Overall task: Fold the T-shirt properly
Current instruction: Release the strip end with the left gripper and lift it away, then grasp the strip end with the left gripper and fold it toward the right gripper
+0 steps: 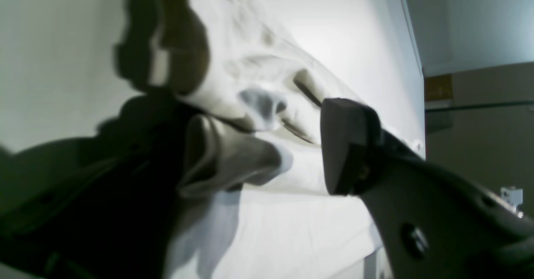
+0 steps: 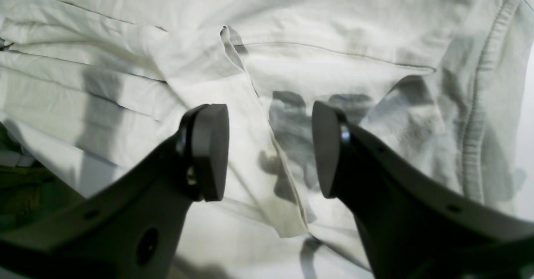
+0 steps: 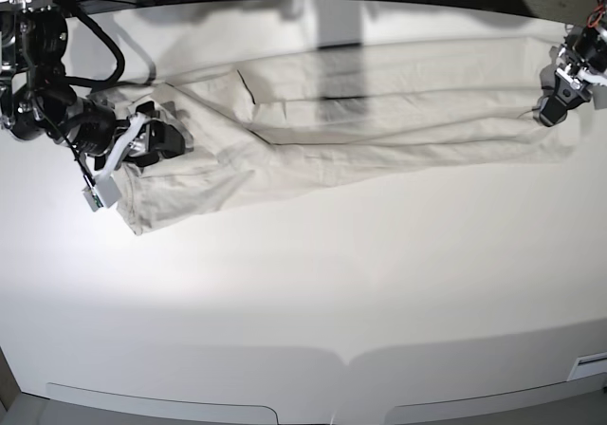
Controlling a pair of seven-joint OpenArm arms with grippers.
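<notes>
**White tabletop, one shirt, two grippers**

White table (image 3: 313, 283) carries one pale grey-beige cotton T-shirt (image 3: 360, 112), stretched from 9 to 3 o'clock along the far half. Left gripper (image 1: 267, 158) spread wide astride a cloth fold; right gripper (image 2: 270, 149) gaping above wrinkled fabric, holding nothing.

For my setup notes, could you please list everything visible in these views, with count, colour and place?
T-shirt: one, pale off-white, stretched lengthwise in a long wrinkled band across the far part of the table.
table: one, white, fills the base view.
cables: a few, black, far corner by the right arm.
right end effector: one, dark grey, open over the shirt's wrinkled end.
left end effector: one, dark grey, open, at the shirt's opposite end with cloth between its fingers.
</notes>
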